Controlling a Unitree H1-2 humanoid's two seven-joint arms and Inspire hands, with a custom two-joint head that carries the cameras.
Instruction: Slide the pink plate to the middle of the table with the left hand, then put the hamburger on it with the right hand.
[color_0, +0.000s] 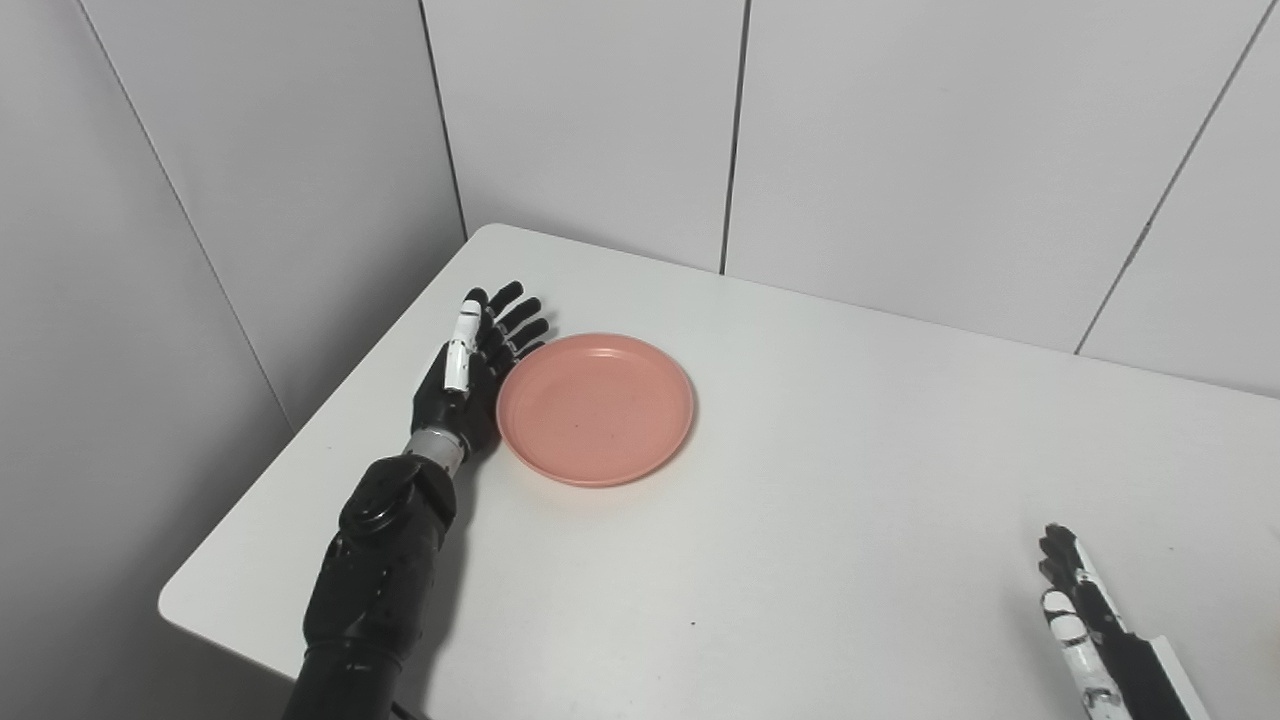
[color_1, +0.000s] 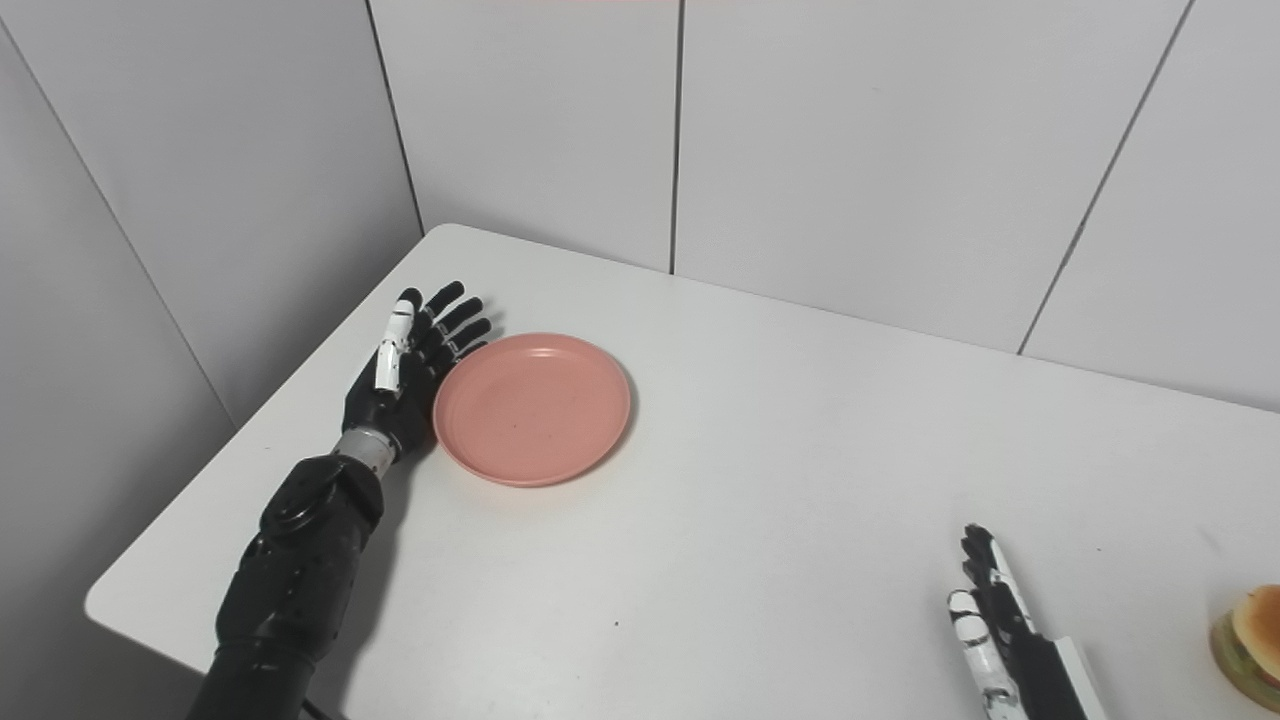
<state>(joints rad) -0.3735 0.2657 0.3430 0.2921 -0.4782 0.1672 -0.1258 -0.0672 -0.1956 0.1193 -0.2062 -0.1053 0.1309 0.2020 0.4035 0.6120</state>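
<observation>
The pink plate (color_0: 595, 408) lies flat on the white table (color_0: 800, 480), toward its far-left corner, and my left hand (color_0: 470, 370) stands edge-on just beside its left rim, palm turned to the plate, fingers (color_0: 515, 318) straight and spread a little, holding nothing; whether the palm actually touches the rim I cannot tell. The plate is round and shallow, a plain salmon pink with a low raised lip, and bare inside. My left forearm runs back from the hand to the near-left edge of the table. Well apart from the plate, near the bottom right, my right hand (color_1: 985, 615) rests low over the table with its fingers stretched forward, slightly parted and holding nothing. Just to the right of that hand, at the right edge of the right eye view, sits the hamburger (color_1: 1250, 645), cut off by the frame, its tan bun above a greenish layer.
</observation>
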